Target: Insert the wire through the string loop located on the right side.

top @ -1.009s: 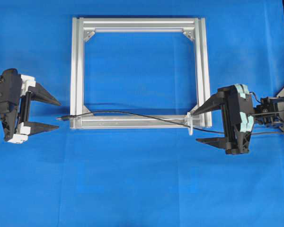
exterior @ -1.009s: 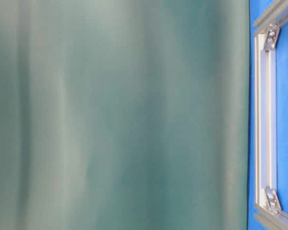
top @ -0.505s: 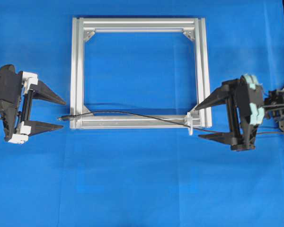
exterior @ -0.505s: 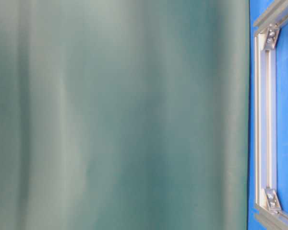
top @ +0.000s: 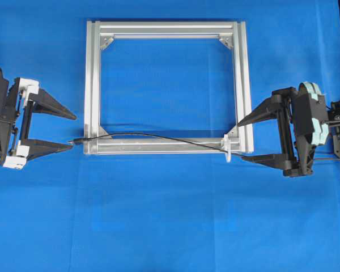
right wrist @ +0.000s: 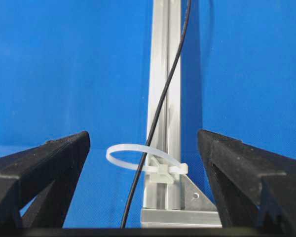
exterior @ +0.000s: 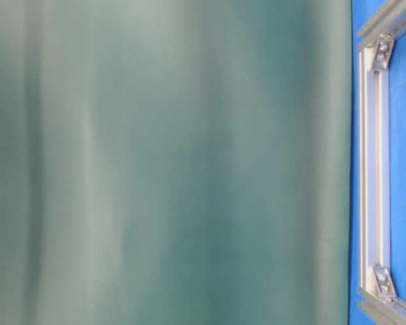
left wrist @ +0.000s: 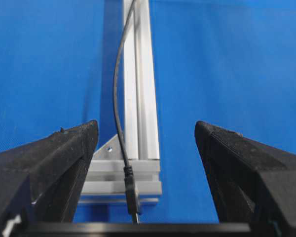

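The wire [top: 158, 139] lay along the frame's [top: 90, 85] near rail, passing through the loop [right wrist: 138, 157] at the right corner. Its plug [top: 76, 140] rested just past the left corner on the blue surface [top: 170, 215]. Left pincer [top: 68, 131] and right pincer [top: 242, 140] both stood wide open, holding nothing.

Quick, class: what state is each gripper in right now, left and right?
Left gripper: open, holding nothing; the wire plug lies below its fingers.
Right gripper: open, holding nothing; the string loop sits ahead of it.
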